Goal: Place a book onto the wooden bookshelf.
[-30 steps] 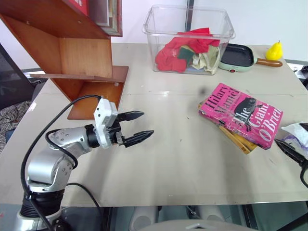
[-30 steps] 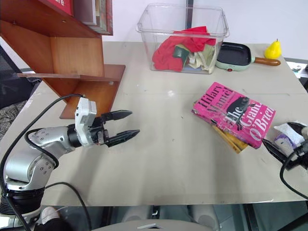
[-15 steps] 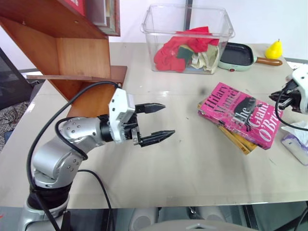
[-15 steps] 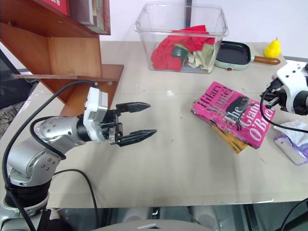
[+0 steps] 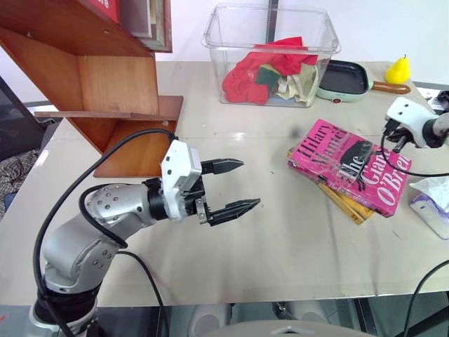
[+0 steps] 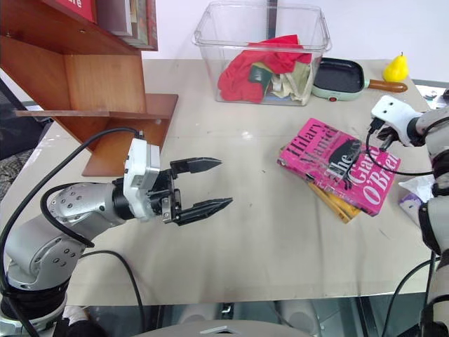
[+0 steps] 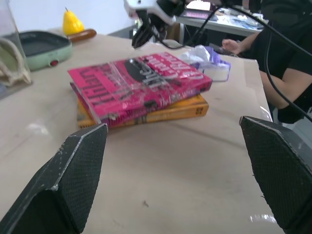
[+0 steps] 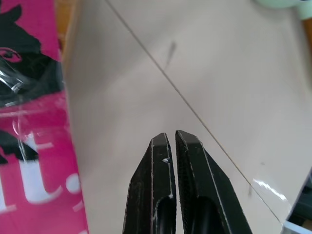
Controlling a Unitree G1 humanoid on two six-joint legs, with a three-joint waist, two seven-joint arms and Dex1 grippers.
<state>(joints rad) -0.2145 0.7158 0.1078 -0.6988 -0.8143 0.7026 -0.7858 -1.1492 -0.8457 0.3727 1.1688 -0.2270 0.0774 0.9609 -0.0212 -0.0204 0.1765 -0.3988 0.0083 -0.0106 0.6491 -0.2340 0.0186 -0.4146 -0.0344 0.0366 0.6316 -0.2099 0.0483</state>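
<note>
Pink book [image 5: 349,167] lies flat on the tabletop [image 5: 280,239], stacked on an orange-yellow book [image 5: 344,202], well apart from the wooden bookshelf [image 5: 105,77] at the tabletop's far left. Left gripper [image 5: 235,186] hovers above the tabletop between bookshelf and book, fingers spread wide, holding nothing, pointing at the book. Right gripper [image 8: 169,146] has fingers pressed together, empty, hanging over bare tabletop just beside the book's far edge. Clear bin [image 5: 270,56] of cloths sits behind the book; a tissue pack [image 5: 431,203] near its right.
</note>
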